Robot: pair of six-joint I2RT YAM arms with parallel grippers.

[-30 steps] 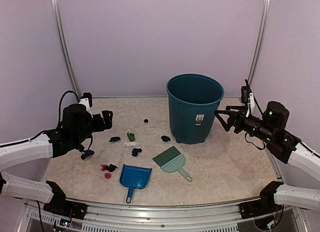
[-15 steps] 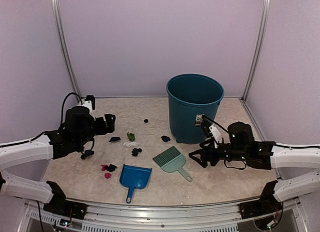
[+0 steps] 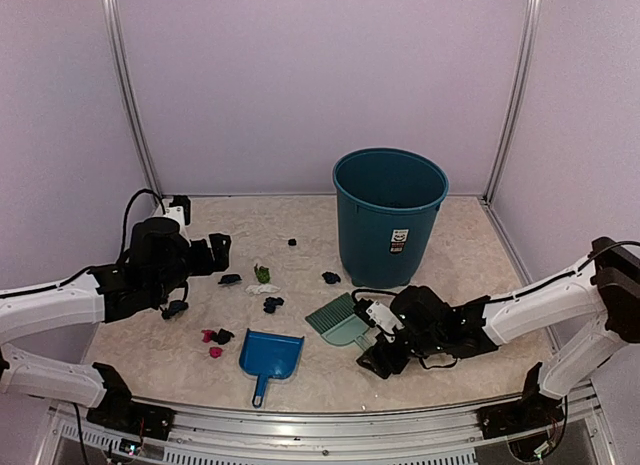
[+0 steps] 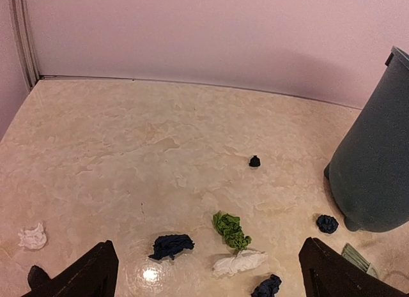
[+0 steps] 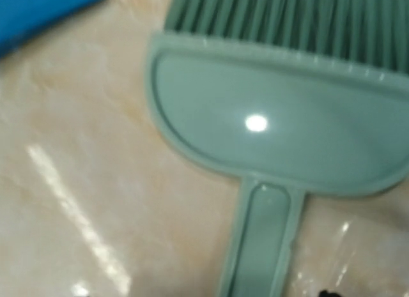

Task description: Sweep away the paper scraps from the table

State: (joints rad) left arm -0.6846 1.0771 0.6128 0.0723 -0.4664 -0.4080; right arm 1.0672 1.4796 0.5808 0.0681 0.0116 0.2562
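Several paper scraps lie on the beige table [image 3: 460,285] left of centre: a green one [image 4: 230,228], a white one [image 4: 239,263], navy ones [image 4: 170,245] and a small black one [image 4: 255,161]; pink bits [image 3: 208,336] lie nearer the front. My left gripper [image 3: 215,253] hovers open above them with nothing between its fingers [image 4: 96,271]. My right gripper [image 3: 372,360] is low over the handle [image 5: 259,246] of the pale green hand brush [image 3: 338,318]. Its fingers do not show in the right wrist view, but they are still well open; whether they are closing is unclear.
A blue dustpan [image 3: 270,353] lies just left of the brush, handle toward the front rail. A tall teal bin [image 3: 390,215] stands behind the brush. Lilac walls enclose the table on three sides.
My right arm has swung down from beside the bin to the brush handle on the table. The left arm has barely moved. Scraps, brush and dustpan lie as before.
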